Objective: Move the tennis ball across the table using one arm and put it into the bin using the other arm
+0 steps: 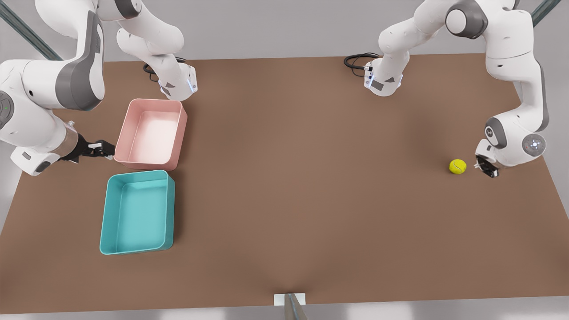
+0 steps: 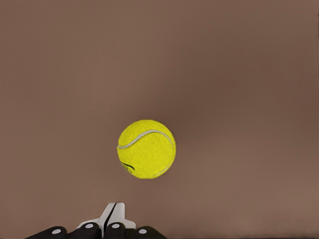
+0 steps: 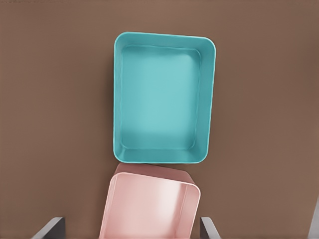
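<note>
Tennis ball (image 1: 457, 166) is seen resting on the brown tabletop (image 1: 311, 200) at the front view's right, well apart from both tubs. Just beside it, on the side toward the right edge, the left gripper (image 1: 484, 169) is held low over the tabletop, apart from the ball and not touching it. In the left wrist view the ball (image 2: 146, 149) lies just ahead of the fingers (image 2: 113, 219), which are pressed together with nothing between them.

At the front view's left the teal bin (image 1: 137, 212) is set flat on the tabletop, nearer the camera, and nothing is seen inside it. The pink tub (image 1: 151, 133) stands just beyond it, farther from the camera, with a narrow gap between the two in the front view. The right gripper (image 1: 103, 149) is held just beside the pink tub's left wall. In the right wrist view the teal bin (image 3: 164, 97) and the pink tub (image 3: 149, 206) are seen from above, and the fingers (image 3: 50, 228) are spread wide, gripping nothing.
</note>
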Robot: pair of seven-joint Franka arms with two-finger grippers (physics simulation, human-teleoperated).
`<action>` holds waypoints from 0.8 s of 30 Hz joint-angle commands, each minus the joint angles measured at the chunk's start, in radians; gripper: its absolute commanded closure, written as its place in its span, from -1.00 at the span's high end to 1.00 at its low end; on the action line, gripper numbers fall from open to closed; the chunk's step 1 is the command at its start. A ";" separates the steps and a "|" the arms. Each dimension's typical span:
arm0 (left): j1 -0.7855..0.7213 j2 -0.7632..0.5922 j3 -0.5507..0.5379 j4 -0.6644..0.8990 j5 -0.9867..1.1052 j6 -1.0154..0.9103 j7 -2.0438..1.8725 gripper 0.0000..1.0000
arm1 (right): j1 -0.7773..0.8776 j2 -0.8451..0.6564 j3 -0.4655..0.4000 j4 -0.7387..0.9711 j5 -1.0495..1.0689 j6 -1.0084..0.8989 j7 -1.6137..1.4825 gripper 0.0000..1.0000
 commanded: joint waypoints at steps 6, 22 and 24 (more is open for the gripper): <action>0.043 0.018 0.005 -0.061 0.027 0.097 0.430 -0.57 | 0.002 -0.001 0.001 0.010 -0.018 0.000 -0.007 1.00; 0.056 0.069 0.009 -0.067 0.058 0.225 0.303 -0.57 | 0.002 -0.001 0.001 0.010 -0.018 -0.002 -0.007 1.00; 0.057 0.081 0.009 -0.069 0.058 0.225 0.303 -0.57 | 0.002 -0.001 0.001 0.010 -0.018 0.000 -0.007 1.00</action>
